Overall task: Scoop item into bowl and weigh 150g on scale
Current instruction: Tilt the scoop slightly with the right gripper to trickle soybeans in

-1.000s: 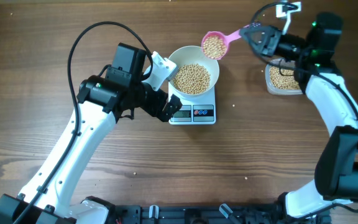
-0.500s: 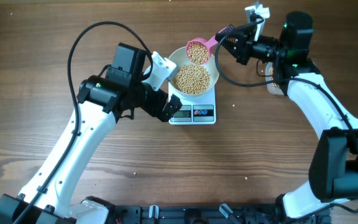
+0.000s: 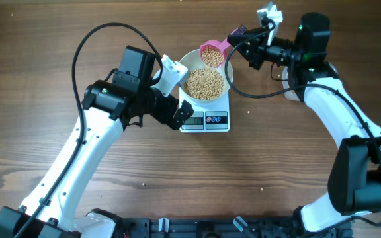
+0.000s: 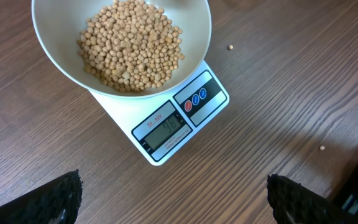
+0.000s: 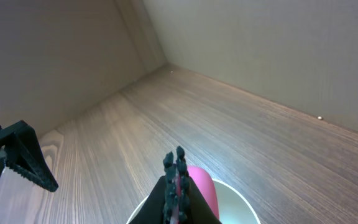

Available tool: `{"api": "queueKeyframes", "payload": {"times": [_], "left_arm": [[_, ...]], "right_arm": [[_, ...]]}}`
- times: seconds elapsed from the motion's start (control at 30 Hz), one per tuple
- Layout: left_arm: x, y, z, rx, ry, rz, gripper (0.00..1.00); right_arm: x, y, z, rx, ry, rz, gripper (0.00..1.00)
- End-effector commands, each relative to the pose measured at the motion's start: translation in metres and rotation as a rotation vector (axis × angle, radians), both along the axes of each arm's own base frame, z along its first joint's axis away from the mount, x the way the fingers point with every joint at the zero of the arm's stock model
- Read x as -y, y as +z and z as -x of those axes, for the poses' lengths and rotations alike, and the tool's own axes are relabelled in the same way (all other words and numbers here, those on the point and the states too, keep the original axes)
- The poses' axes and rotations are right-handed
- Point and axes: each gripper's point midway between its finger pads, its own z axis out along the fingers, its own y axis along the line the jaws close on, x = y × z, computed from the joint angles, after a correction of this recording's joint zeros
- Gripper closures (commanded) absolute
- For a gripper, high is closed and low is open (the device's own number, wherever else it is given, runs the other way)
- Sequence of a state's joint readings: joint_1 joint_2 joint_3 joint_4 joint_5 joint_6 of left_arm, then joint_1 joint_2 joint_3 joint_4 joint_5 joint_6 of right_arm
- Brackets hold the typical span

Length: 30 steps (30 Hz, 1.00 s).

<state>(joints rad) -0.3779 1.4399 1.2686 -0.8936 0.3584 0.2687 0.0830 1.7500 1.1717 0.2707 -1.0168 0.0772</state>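
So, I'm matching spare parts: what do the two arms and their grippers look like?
The left arm and right arm have white rounded shells with black joint housings. The left gripper and right gripper are black, with rough-textured fingers. A thin black cable loops beside each arm; a green light shows on the right one.

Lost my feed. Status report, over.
Left gripper open, near scale. Right gripper shut on pink scoop, loaded, over bowl rim. Beans in bowl, on scale. Nothing in the way.
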Motion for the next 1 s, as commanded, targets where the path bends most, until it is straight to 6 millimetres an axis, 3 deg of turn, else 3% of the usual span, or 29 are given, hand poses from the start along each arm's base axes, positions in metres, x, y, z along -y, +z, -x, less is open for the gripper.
{"api": "queueKeyframes", "payload": {"times": [0.0, 0.1, 0.17, 0.27, 0.37, 0.47, 0.53, 0.63, 0.67, 0.73, 0.83, 0.97], "left_arm": [[0.003, 0.006, 0.000, 0.017, -0.021, 0.014, 0.00], [0.003, 0.006, 0.000, 0.018, -0.021, 0.014, 0.00], [0.003, 0.006, 0.000, 0.017, -0.021, 0.014, 0.00], [0.003, 0.006, 0.000, 0.017, -0.021, 0.014, 0.00], [0.003, 0.006, 0.000, 0.018, -0.021, 0.014, 0.00], [0.003, 0.006, 0.000, 0.018, -0.021, 0.014, 0.00], [0.003, 0.006, 0.000, 0.017, -0.021, 0.014, 0.00], [0.003, 0.006, 0.000, 0.018, -0.021, 0.014, 0.00], [0.003, 0.006, 0.000, 0.018, -0.021, 0.014, 0.00], [0.003, 0.006, 0.000, 0.018, -0.021, 0.014, 0.00], [0.003, 0.006, 0.000, 0.018, -0.021, 0.014, 0.00], [0.003, 0.006, 0.000, 0.017, -0.021, 0.014, 0.00]], "right_arm": [[-0.005, 0.018, 0.008, 0.054, 0.040, -0.007, 0.96], [-0.005, 0.017, 0.007, 0.042, 0.031, -0.011, 0.96], [-0.012, 0.022, 0.024, 0.085, 0.144, -0.023, 0.96], [-0.004, 0.016, 0.004, 0.039, 0.010, -0.006, 0.96], [-0.011, 0.020, 0.020, 0.087, 0.120, -0.014, 0.96], [-0.004, 0.016, 0.004, 0.050, 0.015, 0.000, 0.96], [-0.011, 0.021, 0.020, 0.088, 0.120, -0.013, 0.96], [-0.004, 0.016, 0.003, 0.035, 0.005, -0.004, 0.96], [-0.004, 0.016, 0.004, 0.040, 0.013, -0.004, 0.96], [-0.013, 0.021, 0.025, 0.102, 0.151, -0.016, 0.96], [-0.006, 0.016, 0.008, 0.059, 0.040, -0.002, 0.96], [-0.016, 0.022, 0.033, 0.124, 0.201, -0.022, 0.96]]}}
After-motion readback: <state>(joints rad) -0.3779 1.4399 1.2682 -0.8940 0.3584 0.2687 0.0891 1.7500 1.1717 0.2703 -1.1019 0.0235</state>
